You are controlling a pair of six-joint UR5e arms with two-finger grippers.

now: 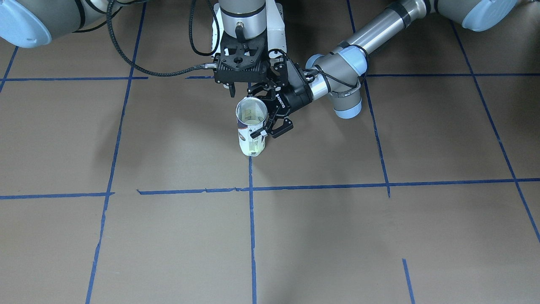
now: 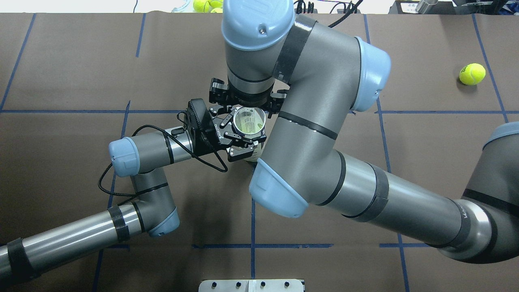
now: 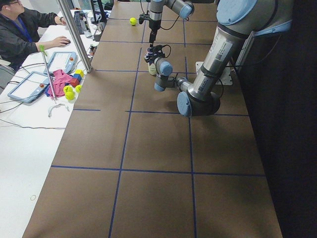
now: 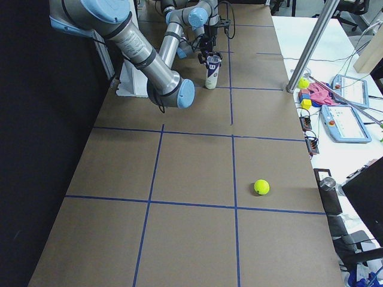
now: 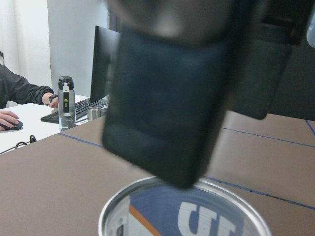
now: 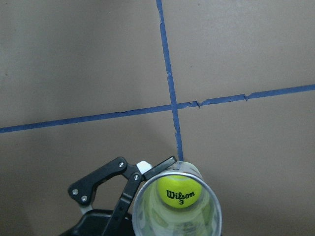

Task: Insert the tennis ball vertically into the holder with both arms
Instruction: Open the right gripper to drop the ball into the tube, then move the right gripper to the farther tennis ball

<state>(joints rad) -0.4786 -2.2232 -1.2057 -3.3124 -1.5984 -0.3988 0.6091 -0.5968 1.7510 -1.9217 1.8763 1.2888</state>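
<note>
- yellow-green tennis ball [image 6: 179,193] lies low inside the holder [image 1: 247,141], seemingly at its bottom, with its black "wilson 3" print facing up toward the right wrist camera.
- the holder stands upright on the brown surface [image 1: 379,236], beside a crossing of blue tape lines [image 6: 170,98], its open rim facing straight up.
- left claw [image 2: 245,129] comes in from the side and pinches the holder around its upper body, a finger on either side of the clear wall.
- right claw [image 1: 241,89] hangs just above the rim, pointing down. it carries nothing and its fingers look spread, though the wrist hides much of them.
- step in hand, as i judge it: the ball is in, so the insertion itself looks done and the ball is already let go.
- the next move likely calls for the right claw to rise straight up so no finger clips the rim, and for the left claw to keep holding so the light holder does not tip.
- count: one holder. two arms, the left arm [image 2: 81,231] and the right arm [image 2: 365,190], with one claw each. one ball in the holder and one loose ball [image 2: 472,74] on the surface, well apart toward the robot's right. further balls [image 2: 204,5] lie beyond the surface's far edge, too cut off to count.
</note>
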